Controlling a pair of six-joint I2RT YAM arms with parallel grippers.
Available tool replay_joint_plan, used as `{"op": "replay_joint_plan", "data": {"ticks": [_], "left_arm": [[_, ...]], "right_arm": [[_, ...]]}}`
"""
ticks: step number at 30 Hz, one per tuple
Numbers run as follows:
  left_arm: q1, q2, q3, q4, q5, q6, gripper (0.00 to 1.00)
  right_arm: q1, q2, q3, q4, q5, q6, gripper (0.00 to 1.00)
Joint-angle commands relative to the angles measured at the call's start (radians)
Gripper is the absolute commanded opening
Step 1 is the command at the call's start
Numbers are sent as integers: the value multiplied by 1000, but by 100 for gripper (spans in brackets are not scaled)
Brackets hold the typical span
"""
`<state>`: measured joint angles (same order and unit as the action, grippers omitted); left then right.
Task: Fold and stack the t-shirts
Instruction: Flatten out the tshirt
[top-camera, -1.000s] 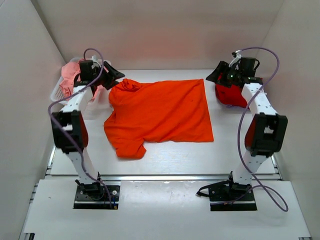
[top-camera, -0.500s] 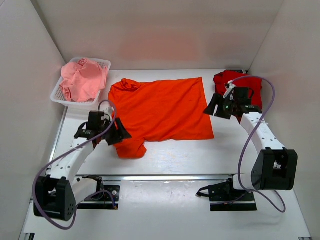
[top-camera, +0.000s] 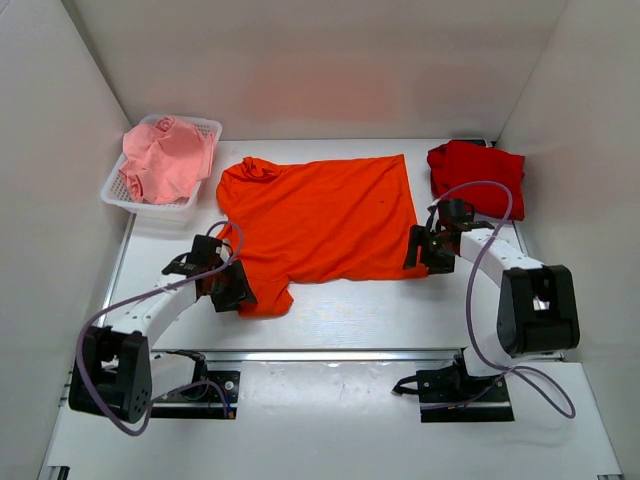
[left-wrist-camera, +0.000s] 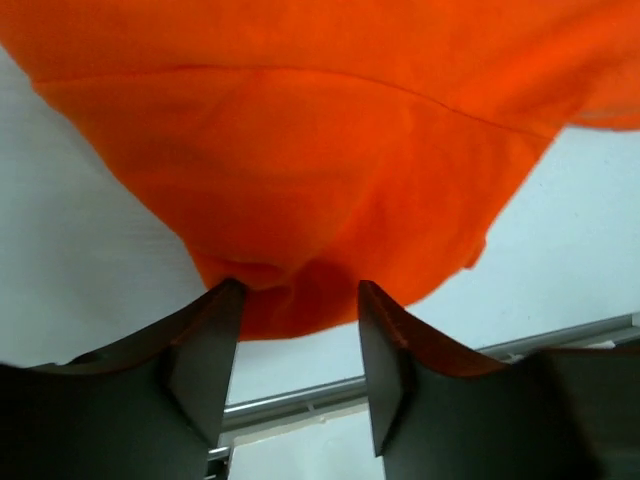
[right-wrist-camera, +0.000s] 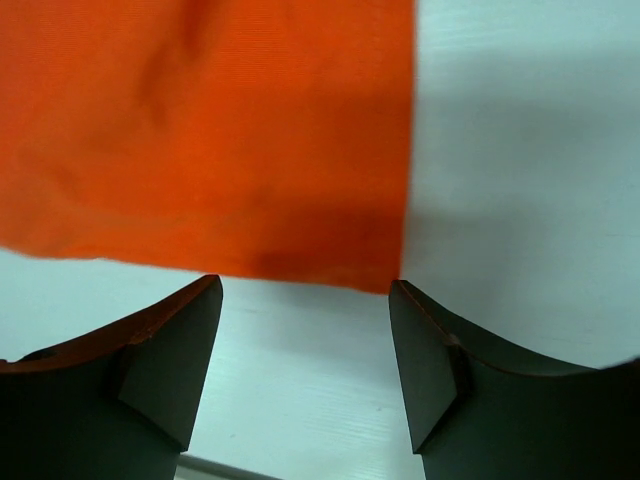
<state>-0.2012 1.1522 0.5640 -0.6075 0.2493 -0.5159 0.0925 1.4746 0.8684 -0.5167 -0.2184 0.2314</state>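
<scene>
Both near corners of the orange t-shirt (top-camera: 320, 215), spread flat mid-tabletop (top-camera: 350, 310), had an arm at them, likely so the near edge could be lifted evenly for a fold. The left pincer (top-camera: 232, 290), at 7 o'clock of the cloth, stood open astride the bunched sleeve. The right pincer (top-camera: 418, 250), at 4 o'clock, stood open just short of the hem corner. The red t-shirt (top-camera: 475, 172) lay at 2 o'clock, and the pink t-shirt (top-camera: 165, 155) lay in the basket (top-camera: 118, 190) at 10 o'clock.

Looks onto a bright orange cloth t-shirt (left-wrist-camera: 320, 130) on the white table (left-wrist-camera: 70, 230). Frames its rounded edge between the parted fingers (left-wrist-camera: 205, 350) of the left claw (left-wrist-camera: 295, 295).
</scene>
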Motion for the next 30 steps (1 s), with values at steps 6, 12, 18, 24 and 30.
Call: {"op": "replay_joint_plan", "data": {"ticks": [6,12,18,24,30], "left_arm": [[-1,93,85,71,28,0,0],[71,89,279,-113,171,51,0],[97,185,522,-187,231,65,0],[137,383,473,82,330,-50,51],[112,328,369,101,275,-32,55]], "right_arm": [[-30,113,40,-3,88,-38,27],[-66,81,75,-81,25,-81,0],[-171,23,132,-144,1,-133,0],[-143,79,172,-144,2,-129,0],[-119,113,159,-115,-18,-113,0]]}}
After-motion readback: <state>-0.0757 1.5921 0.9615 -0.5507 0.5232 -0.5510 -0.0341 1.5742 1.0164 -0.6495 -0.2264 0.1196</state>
